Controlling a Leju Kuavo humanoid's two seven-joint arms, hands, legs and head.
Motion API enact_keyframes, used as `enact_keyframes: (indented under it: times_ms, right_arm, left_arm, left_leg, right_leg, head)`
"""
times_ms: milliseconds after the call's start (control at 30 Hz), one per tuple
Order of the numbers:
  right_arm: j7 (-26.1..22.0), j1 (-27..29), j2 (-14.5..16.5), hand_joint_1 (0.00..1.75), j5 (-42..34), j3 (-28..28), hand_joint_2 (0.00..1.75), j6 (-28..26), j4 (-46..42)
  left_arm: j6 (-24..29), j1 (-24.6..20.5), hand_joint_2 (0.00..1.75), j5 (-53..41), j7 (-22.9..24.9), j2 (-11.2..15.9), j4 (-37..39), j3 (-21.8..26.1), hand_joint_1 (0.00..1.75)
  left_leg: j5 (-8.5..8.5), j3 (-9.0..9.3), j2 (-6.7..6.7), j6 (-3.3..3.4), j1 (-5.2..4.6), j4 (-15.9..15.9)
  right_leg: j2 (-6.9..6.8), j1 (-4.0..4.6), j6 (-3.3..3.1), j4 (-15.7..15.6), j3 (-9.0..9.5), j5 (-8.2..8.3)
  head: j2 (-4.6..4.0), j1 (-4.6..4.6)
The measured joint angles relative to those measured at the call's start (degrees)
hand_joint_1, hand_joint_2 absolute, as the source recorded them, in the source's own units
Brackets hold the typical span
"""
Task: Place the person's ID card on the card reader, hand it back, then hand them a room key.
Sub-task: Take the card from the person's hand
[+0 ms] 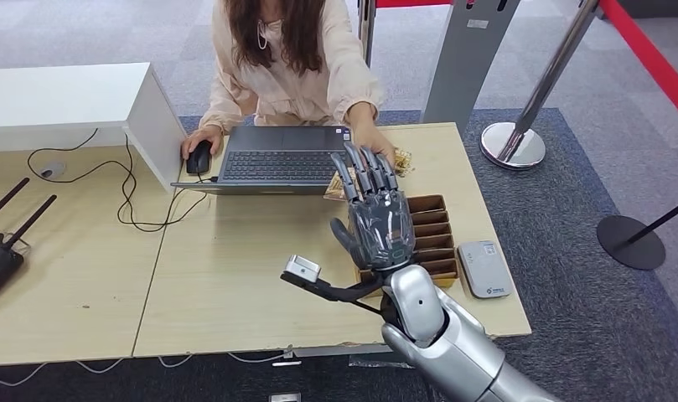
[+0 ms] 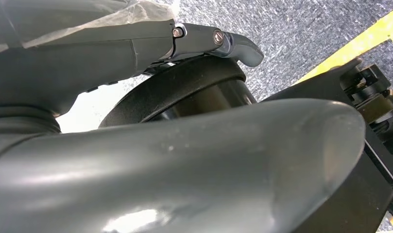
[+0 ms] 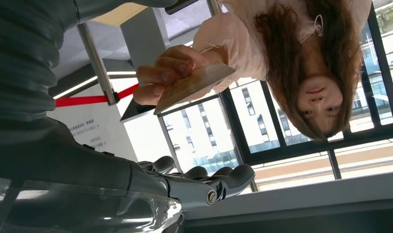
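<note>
My right hand is raised over the table with its fingers stretched out and apart, holding nothing. Just beyond its fingertips, a person's hand holds out a tan ID card; the right wrist view shows that ID card pinched in the person's hand, apart from my fingers. The grey card reader lies flat near the table's right edge. A wooden slotted tray sits between it and my hand. My left hand hangs over carpet, holding nothing.
The person sits behind an open laptop, other hand on a black mouse. Cables trail across the left table, where a black router stands. A white box sits at back left. Barrier posts stand right.
</note>
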Motion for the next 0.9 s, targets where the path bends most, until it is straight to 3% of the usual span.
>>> enact_keyframes:
  times_ms: [33,133,167,900]
  right_arm:
    - [0.14,-0.30,0.07,0.19,0.24,0.13,1.75,0.08,0.20]
    - [0.74,-1.15,0.15,1.38,0.99,0.52,1.75,0.20,0.77]
    - [0.95,-1.42,0.15,1.69,1.19,0.66,1.75,0.18,0.92]
    - [2.03,-2.47,-0.08,1.75,2.39,1.47,1.75,-0.15,1.79]
  left_arm:
    - [-0.01,0.00,0.00,0.00,-0.02,0.00,0.00,-0.01,0.00]
    - [-0.09,0.00,0.00,0.01,-0.04,0.00,0.00,-0.03,0.00]
    - [-0.13,-0.01,0.00,0.02,-0.04,0.01,0.00,-0.04,0.00]
    - [-0.18,-0.02,0.00,0.02,0.31,0.07,0.00,-0.05,0.00]
  left_leg:
    - [0.00,0.00,0.00,0.00,0.00,0.00]
    - [0.00,0.00,0.00,0.00,0.00,0.00]
    - [0.00,0.00,0.00,0.00,0.00,0.00]
    - [0.00,0.04,0.00,0.00,0.00,0.01]
  right_leg:
    - [0.00,0.00,0.00,0.00,0.00,0.00]
    - [0.00,0.00,0.00,0.00,0.00,0.00]
    - [0.00,0.00,0.00,0.00,0.00,0.00]
    - [0.00,0.00,0.00,0.00,-0.01,0.00]
  head:
    - [0.00,0.00]
    - [0.00,0.00]
    - [0.00,0.00]
    - [0.00,-0.01]
